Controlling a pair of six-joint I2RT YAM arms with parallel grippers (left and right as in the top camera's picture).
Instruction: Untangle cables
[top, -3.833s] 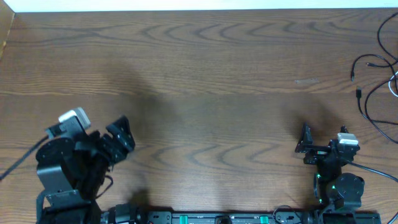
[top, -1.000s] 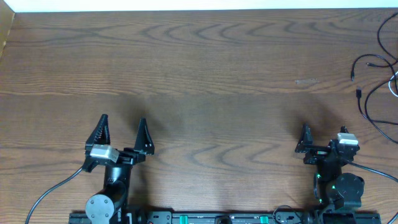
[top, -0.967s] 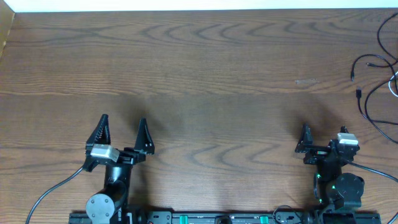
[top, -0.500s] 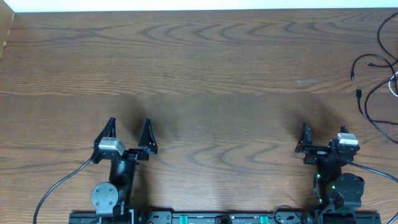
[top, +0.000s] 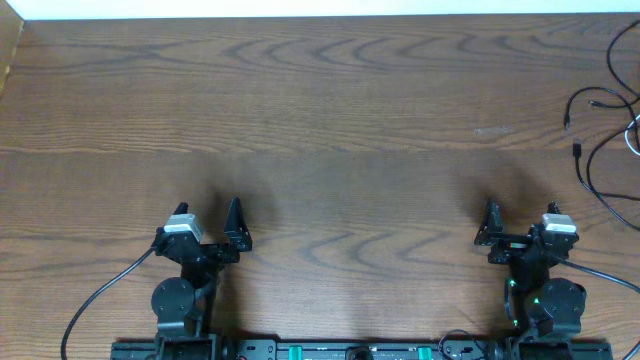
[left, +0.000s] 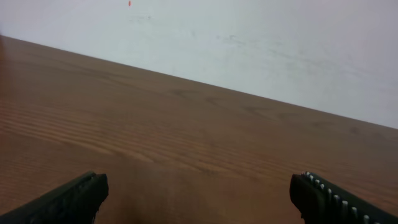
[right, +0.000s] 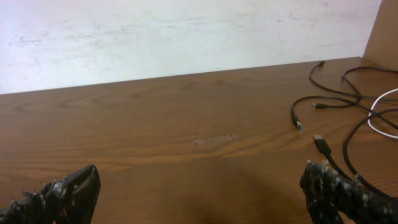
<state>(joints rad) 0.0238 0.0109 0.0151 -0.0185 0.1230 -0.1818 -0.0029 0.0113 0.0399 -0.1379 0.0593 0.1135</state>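
Note:
The cables (top: 603, 140) lie loose at the table's far right edge: thin black cords with small plug ends and one white cord (top: 633, 140). They also show in the right wrist view (right: 329, 102), ahead and to the right, with the white cord (right: 380, 106) beside them. My left gripper (top: 208, 222) is open and empty near the front left, far from the cables; the left wrist view (left: 199, 186) shows only bare wood between its fingers. My right gripper (top: 520, 225) is open and empty near the front right, short of the cables, with bare wood between its fingers (right: 199, 183).
The wooden table (top: 320, 120) runs back to a white wall. A wooden side panel (right: 382, 31) stands behind the cables at the right. A light scuff mark (top: 493, 130) is on the table. The arms' own thick black wires trail at the front edge.
The left arm has swung out of a folded pose to face the far wall, then shifted a little right and down toward the table, jaws open. The right arm and cables have not moved.

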